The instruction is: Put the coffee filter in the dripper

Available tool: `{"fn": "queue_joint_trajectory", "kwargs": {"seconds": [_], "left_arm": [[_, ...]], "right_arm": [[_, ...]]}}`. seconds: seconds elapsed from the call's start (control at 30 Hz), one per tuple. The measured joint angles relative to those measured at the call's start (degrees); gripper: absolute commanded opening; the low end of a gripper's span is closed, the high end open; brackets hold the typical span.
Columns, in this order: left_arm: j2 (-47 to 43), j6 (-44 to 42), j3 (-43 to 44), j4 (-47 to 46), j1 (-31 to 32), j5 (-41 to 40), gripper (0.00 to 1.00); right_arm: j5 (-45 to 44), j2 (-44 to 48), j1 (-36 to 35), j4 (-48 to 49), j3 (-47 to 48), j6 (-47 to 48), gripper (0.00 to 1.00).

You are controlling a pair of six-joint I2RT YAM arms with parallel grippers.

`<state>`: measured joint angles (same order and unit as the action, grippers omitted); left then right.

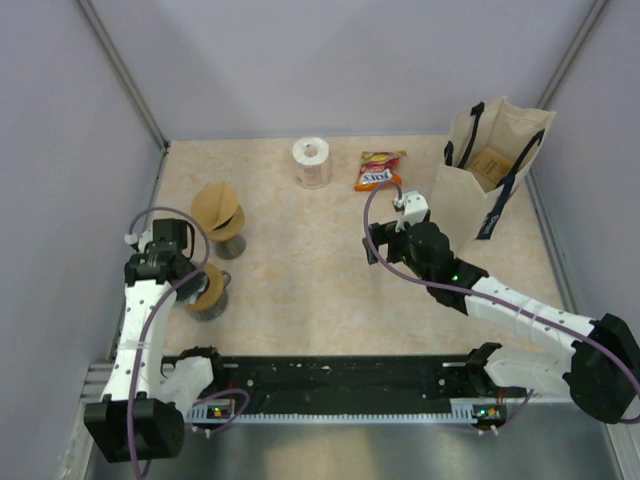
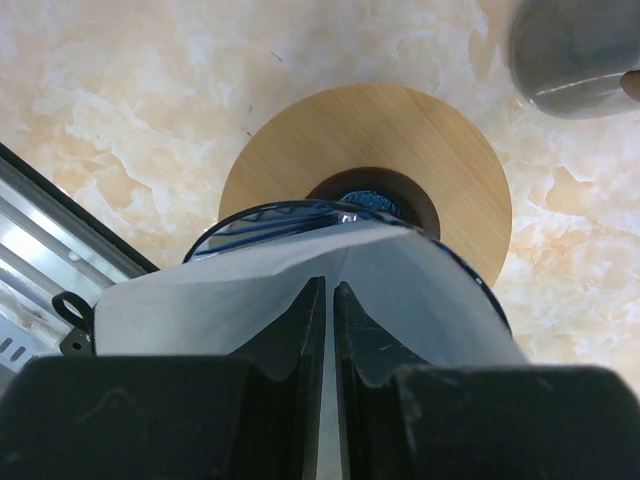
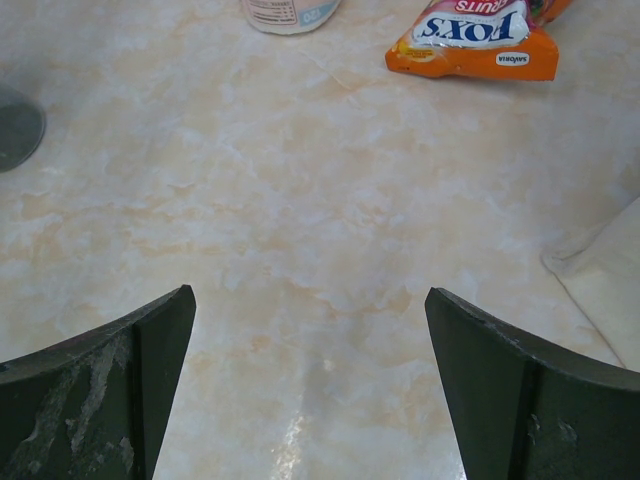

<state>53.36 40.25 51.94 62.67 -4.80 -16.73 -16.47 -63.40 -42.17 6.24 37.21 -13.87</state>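
Nearest your side, at about 8 o'clock on the table (image 1: 300,280), your left gripper (image 2: 328,286) has its jaws drawn almost together. They are pinched on the white coffee filter (image 2: 440,300), with only a thin slit between the black fingers (image 2: 290,340). The filter fans out to both sides of the fingers and hangs over the near half of the dripper (image 2: 400,130). The dripper's round wooden collar and dark centre hole show just beyond the paper's edge, at 12 o'clock from the fingertips. A curved glass rim peeks out under the filter at 10 o'clock. You cannot tell from these views whether the paper reaches down into the opening.

Further in, close to the table's middle and a little toward 3 o'clock, your right gripper (image 3: 310,300) has its jaws spread wide. It holds nothing, and only bare marbled tabletop lies between the fingers.

At 10 o'clock, just beyond the dripper, stands a grey cup (image 1: 228,243) with tan discs on top.

Along the far edge, a toilet roll (image 1: 312,162) stands at about 12 o'clock. An orange snack bag (image 1: 378,170) lies just to the right of the roll. A paper bag (image 1: 490,170) with dark handles stands upright at 2 o'clock, well apart from the dripper.
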Motion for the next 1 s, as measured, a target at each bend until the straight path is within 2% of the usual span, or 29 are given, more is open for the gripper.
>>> {"fn": "queue_joint_trajectory", "kwargs": {"seconds": [0.37, 0.77, 0.9, 1.0], "left_arm": [[6.08, -1.46, 0.42, -1.22, -0.04, 0.85, 0.10], [7.69, -2.29, 0.92, -1.40, -0.04, 0.90, 0.10], [7.69, -2.91, 1.70, -0.55, -0.07, 1.55, 0.18], [5.99, -2.97, 2.60, 0.81, -0.07, 1.20, 0.20]], "right_arm": [[0.00, -0.02, 0.00, -0.09, 0.00, 0.04, 0.99], [-0.04, -0.17, 0.09, -0.17, 0.00, 0.37, 0.99], [0.00, -0.17, 0.26, -0.24, 0.00, 0.37, 0.99], [0.00, -0.28, 0.42, -0.24, 0.00, 0.37, 0.99]]}}
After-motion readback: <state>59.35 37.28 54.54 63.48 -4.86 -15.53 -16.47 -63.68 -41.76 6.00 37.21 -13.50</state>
